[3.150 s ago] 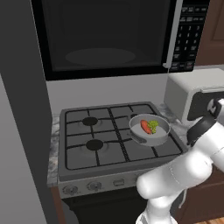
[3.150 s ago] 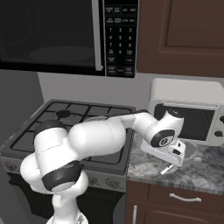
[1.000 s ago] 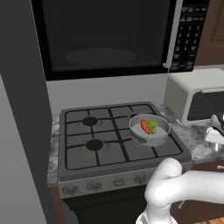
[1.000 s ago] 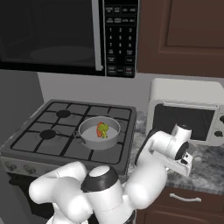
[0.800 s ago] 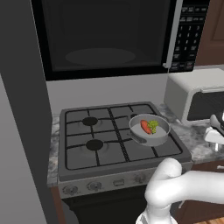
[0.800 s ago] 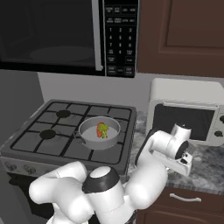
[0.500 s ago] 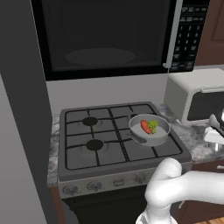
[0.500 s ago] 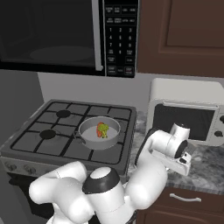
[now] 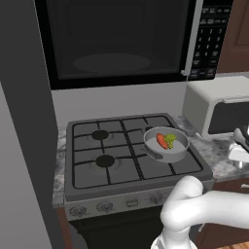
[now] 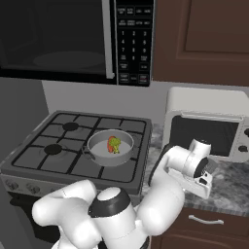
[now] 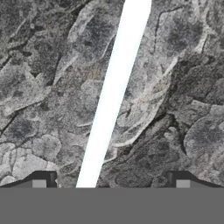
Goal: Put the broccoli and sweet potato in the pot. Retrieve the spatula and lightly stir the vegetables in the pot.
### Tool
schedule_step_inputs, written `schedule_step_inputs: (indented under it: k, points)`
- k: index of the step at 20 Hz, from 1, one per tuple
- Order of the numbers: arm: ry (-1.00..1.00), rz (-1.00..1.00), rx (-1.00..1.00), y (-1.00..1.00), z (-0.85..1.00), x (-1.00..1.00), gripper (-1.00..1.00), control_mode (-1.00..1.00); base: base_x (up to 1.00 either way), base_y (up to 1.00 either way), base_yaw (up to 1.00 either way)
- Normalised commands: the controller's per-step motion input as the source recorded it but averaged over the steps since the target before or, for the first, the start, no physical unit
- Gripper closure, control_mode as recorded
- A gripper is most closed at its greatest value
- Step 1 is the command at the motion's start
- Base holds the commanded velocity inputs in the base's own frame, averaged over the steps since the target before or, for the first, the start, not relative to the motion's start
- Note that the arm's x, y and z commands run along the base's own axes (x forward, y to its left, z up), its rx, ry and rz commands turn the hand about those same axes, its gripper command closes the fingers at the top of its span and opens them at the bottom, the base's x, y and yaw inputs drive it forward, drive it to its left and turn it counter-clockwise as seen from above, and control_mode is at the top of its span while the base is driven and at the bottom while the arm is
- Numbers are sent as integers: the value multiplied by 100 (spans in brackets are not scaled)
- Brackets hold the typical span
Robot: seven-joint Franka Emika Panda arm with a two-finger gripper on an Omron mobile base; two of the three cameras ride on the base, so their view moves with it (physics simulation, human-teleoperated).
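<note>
Yellow-green bumpy broccoli (image 9: 170,140) and orange-red sweet potato (image 9: 161,141) sit in shallow grey metal pot (image 9: 180,151); wide-open, empty gripper (image 11: 110,183) straddles long white spatula handle (image 11: 114,92); grasping, stirring left.

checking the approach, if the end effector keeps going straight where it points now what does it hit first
Most likely the long white spatula handle lying on the grey stone counter, between the open end effector fingertips. How far off it is cannot be judged.
</note>
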Motion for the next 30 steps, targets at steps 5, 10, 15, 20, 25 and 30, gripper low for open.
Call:
schedule_step_inputs:
  k: [5, 10, 15, 20, 25, 30]
  points:
    - [0, -5, 0, 21, 0, 2, -100, -100, 0, 0, 0]
    - [0, -8, 0, 20, -5, 8, -100, -100, 0, 0, 0]
    - [0, -6, 0, 3, -28, 12, -100, -100, 0, 0, 0]
    - [0, -3, 0, -2, -8, 0, -100, -100, 0, 0, 0]
    - [1, 0, 0, -7, -4, 9, -100, -100, 0, 0, 0]
    - [0, 0, 0, 0, -8, 4, -100, -100, 0, 0, 0]
